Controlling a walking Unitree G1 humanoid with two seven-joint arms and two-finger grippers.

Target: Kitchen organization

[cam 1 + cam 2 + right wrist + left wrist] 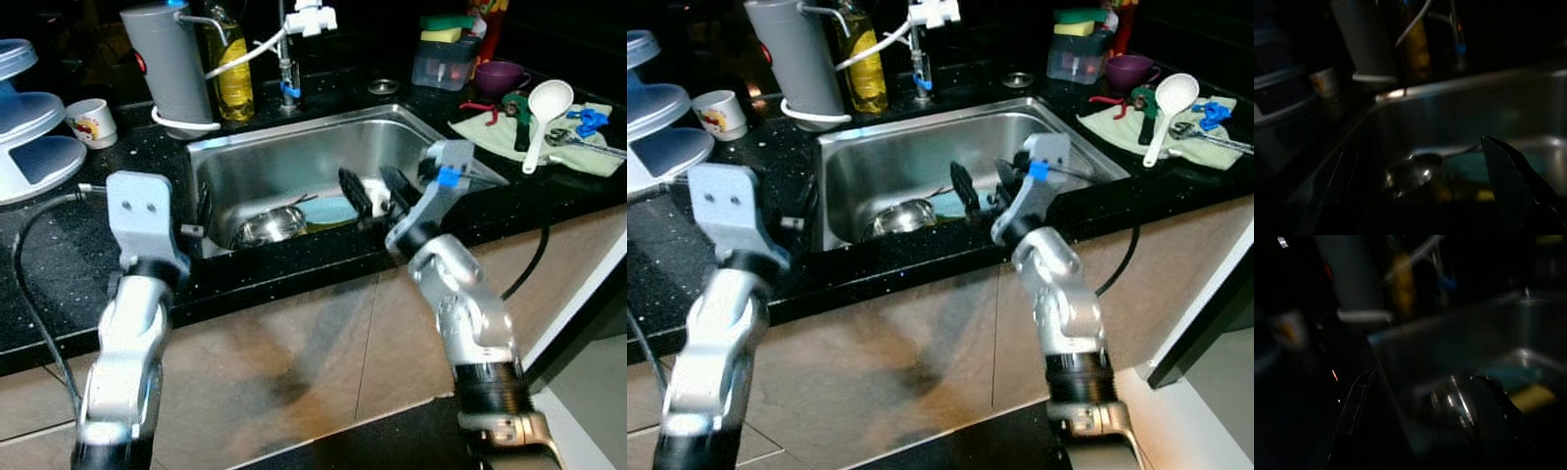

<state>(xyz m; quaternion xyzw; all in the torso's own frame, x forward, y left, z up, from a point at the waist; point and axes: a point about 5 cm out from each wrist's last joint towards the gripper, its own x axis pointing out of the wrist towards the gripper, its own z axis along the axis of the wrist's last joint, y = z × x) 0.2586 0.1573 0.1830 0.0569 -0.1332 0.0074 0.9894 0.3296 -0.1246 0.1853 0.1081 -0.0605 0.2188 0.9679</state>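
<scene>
**Dishes waiting in the sink**

The steel sink (pixel 294 162) is sunk in the black surface (pixel 59 245). In it lie a steel bowl (pixel 269 225), hard, slick, best pinched at its rim, and a teal plate (pixel 328 210), likely breakable. The right end effector (pixel 375 191) hangs spread above them. The left end effector's (pixel 196 232) fingers I cannot make out. No writing is legible.

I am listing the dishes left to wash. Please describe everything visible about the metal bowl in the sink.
The metal bowl is shiny steel, round, and lies in the front left part of the sink, tilted slightly. A light blue plate lies beside it, seemingly touching. A thin utensil handle pokes up near its rim. The right gripper, fingers open, hovers nearby without touching it.
</scene>
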